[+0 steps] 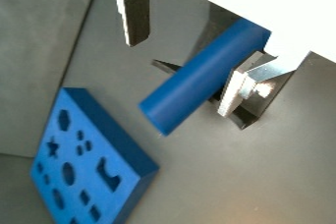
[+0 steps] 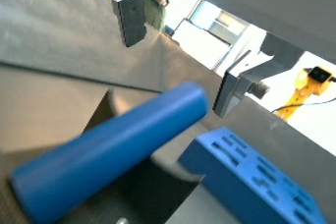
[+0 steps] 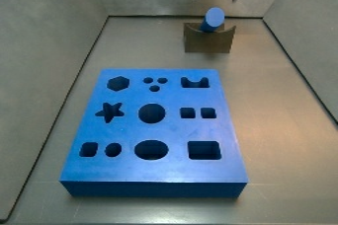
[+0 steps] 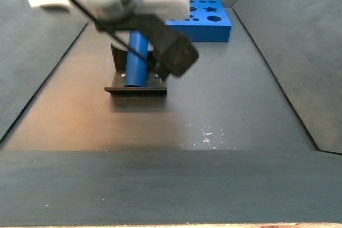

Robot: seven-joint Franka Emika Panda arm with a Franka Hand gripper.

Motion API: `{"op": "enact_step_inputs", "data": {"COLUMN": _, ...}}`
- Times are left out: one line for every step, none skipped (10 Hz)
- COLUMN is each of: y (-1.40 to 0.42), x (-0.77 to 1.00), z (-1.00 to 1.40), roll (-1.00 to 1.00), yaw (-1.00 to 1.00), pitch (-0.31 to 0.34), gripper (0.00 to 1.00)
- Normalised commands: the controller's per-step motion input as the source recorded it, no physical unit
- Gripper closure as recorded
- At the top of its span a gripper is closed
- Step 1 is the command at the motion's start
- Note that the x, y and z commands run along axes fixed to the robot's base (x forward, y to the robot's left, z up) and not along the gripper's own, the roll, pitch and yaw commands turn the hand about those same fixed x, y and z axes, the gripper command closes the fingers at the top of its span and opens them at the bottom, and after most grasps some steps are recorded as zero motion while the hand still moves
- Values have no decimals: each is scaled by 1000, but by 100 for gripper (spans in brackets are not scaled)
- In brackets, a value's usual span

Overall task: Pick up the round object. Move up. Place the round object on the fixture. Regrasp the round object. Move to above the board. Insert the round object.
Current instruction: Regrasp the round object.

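Peg, i.e. round object (image 3: 214,17): smooth blue cylinder w/ flat ends, lying in curved cradle of dark fixture (image 3: 208,38), upper centre in a side view. Gripper (image 1: 194,37) above it, jaws spread, not touching. Board (image 3: 154,128) mid-frame on grey counter (image 3: 284,101); arm cut off at top.

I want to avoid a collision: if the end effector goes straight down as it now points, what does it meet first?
Most likely the round object, lying in the fixture. The open end effector has one finger on each side, so the fingers would probably straddle it; depth is unclear.
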Motion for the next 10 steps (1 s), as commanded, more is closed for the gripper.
{"op": "enact_step_inputs", "data": {"y": 4, "x": -32, "z": 309, "roll": 45, "yaw": 1, "pitch": 63, "gripper": 0}}
{"op": "enact_step_inputs", "data": {"y": -1000, "x": -12, "z": 941, "roll": 1000, "yaw": 21, "pitch": 38, "gripper": 0}}
{"op": "enact_step_inputs", "data": {"y": -1000, "x": -8, "z": 908, "roll": 1000, "yaw": 21, "pitch": 37, "gripper": 0}}
{"op": "enact_step_inputs", "data": {"y": -1000, "x": -23, "z": 899, "roll": 1000, "yaw": 21, "pitch": 32, "gripper": 0}}
{"op": "enact_step_inputs", "data": {"y": -1000, "x": -66, "z": 849, "roll": 1000, "yaw": 20, "pitch": 21, "gripper": 0}}
{"op": "enact_step_inputs", "data": {"y": -1000, "x": -85, "z": 780, "roll": 1000, "yaw": 20, "pitch": 16, "gripper": 0}}
{"op": "enact_step_inputs", "data": {"y": -768, "x": -68, "z": 476, "roll": 1000, "yaw": 20, "pitch": 12, "gripper": 0}}
{"op": "enact_step_inputs", "data": {"y": -570, "x": -47, "z": 228, "roll": 1000, "yaw": 21, "pitch": 10, "gripper": 0}}
{"op": "enact_step_inputs", "data": {"y": -313, "x": -15, "z": 51, "roll": 1000, "yaw": 22, "pitch": 8, "gripper": 0}}
{"op": "enact_step_inputs", "data": {"y": -171, "x": -11, "z": 47, "roll": 1000, "yaw": 22, "pitch": 7, "gripper": 0}}
